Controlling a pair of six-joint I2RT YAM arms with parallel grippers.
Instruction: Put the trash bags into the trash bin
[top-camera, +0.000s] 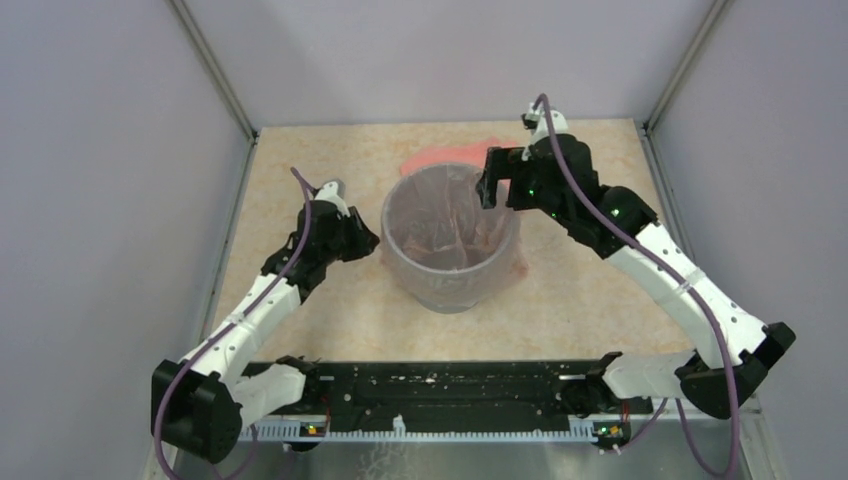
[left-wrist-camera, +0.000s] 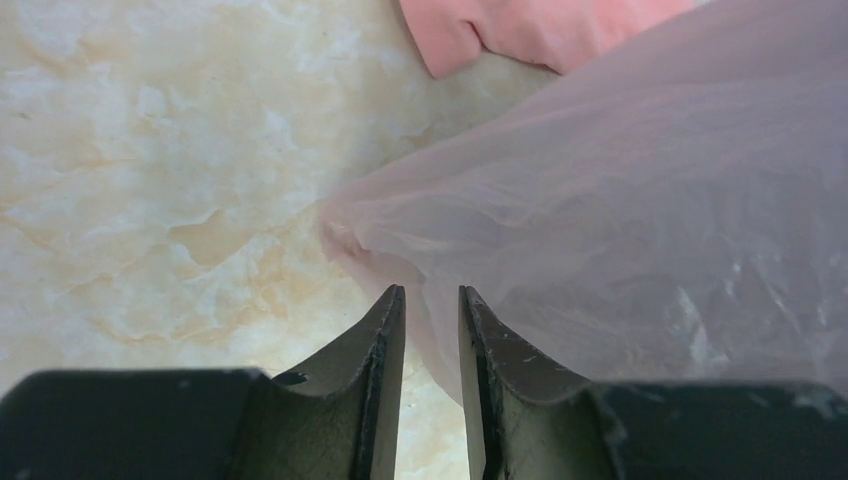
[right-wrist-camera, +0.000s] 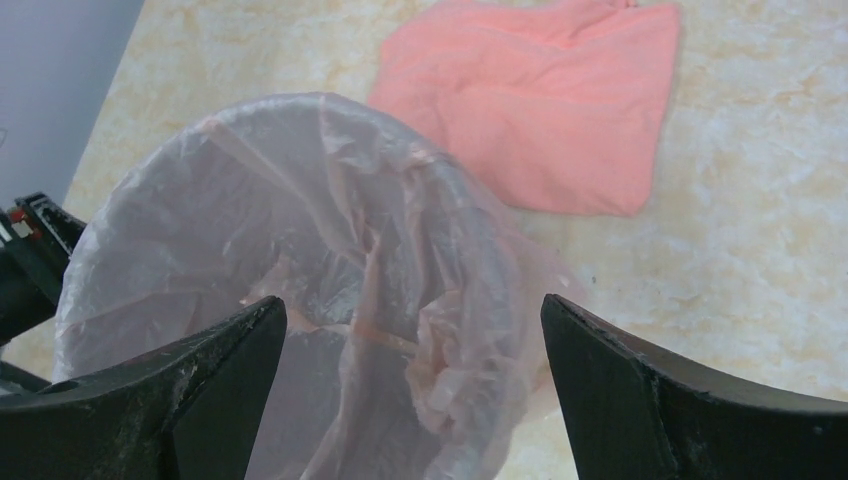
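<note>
pale pink, see-through, crinkly plastic film bag (top-camera: 450, 225) sits inside the plain grey round plastic bin (top-camera: 446, 298). its mouth is turned out over the rim most of the way round, so by my reckoning the main part of the job is done. inside, the film looks loose and creased rather than pressed to the walls. at about 4 o'clock a flap of it spills down the outside onto the marbled beige table (top-camera: 600, 290).

at 9 o'clock on the bin, the left hand (top-camera: 365, 242) is at the rim. in its wrist view the two fingers stand almost together with only a slit between them, and the bag's edge (left-wrist-camera: 620, 230) runs into that slit. i cannot tell whether it really pinches the film. the right hand (top-camera: 487, 190) hangs over the rim at about 1 o'clock, released, fingers spread wide and holding nothing.

what seems left is snugging the film evenly over the rim, tidying the loose flap, then letting go.

beyond the bin, at 12 o'clock, an opaque salmon-pink folded sheet (right-wrist-camera: 540, 110) lies flat on the table, apart from both hands.
</note>
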